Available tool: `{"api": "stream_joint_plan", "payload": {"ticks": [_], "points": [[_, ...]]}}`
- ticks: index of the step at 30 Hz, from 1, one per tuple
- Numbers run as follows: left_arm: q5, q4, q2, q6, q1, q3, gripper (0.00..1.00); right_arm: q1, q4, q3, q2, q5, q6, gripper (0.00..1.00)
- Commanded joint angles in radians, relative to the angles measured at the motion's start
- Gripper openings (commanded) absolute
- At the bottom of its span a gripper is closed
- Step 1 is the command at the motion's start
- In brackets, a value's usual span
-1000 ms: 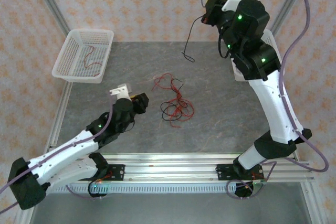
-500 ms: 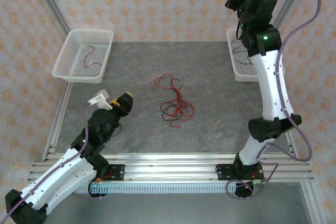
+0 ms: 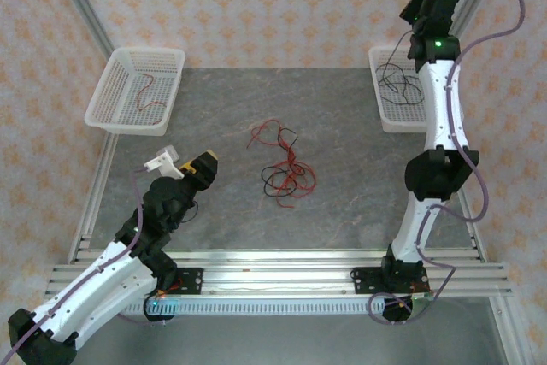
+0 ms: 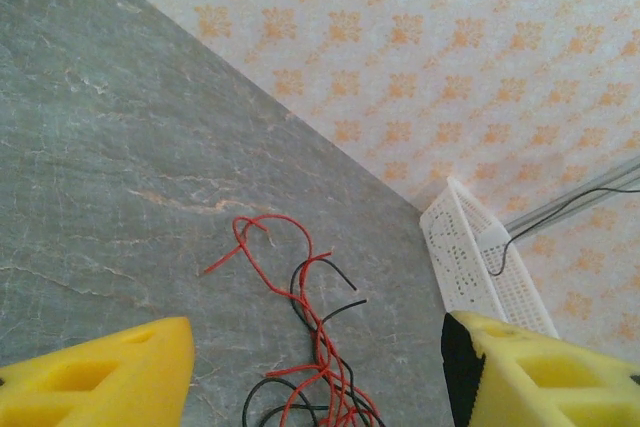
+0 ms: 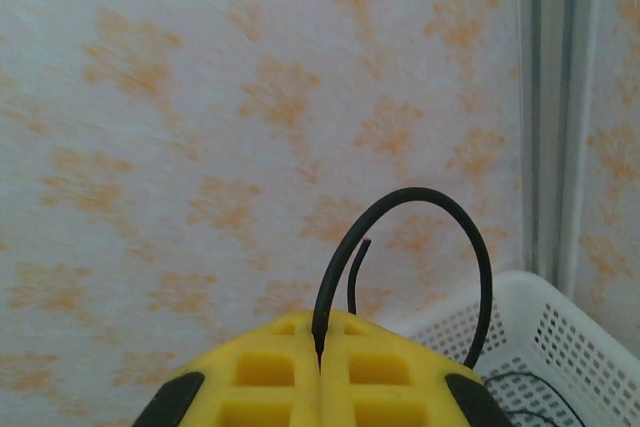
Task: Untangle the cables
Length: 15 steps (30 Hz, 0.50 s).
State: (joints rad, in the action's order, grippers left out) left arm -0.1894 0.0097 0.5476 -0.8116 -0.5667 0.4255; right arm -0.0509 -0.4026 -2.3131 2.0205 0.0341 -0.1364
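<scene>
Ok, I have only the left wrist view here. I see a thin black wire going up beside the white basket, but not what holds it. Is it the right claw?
Observer: Yes. The right claw is shut on that black cable, which makes an arch above its closed fingers.
Operator: And where is this claw?
Observer: It is raised high over the right basket, and the cable hangs down to it.
Operator: Is there also a second basket?
Observer: Yes, a left basket at the far left, with one red cable lying inside.
</scene>
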Motion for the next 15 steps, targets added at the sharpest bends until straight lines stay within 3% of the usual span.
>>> {"api": "stream_joint_plan", "payload": {"ticks": [1,9,15], "points": [[0.006,-0.032,-0.008,-0.01,0.01,0.03,0.65,-0.016,0.034,0.038,0.035,0.011,-0.038,0.0],[0.006,-0.105,-0.005,-0.011,0.01,0.078,0.64,-0.049,0.007,0.172,0.114,0.021,-0.097,0.0],[-0.004,-0.19,0.026,-0.014,0.01,0.135,0.63,-0.068,-0.162,0.067,0.255,0.024,-0.138,0.0]]}}
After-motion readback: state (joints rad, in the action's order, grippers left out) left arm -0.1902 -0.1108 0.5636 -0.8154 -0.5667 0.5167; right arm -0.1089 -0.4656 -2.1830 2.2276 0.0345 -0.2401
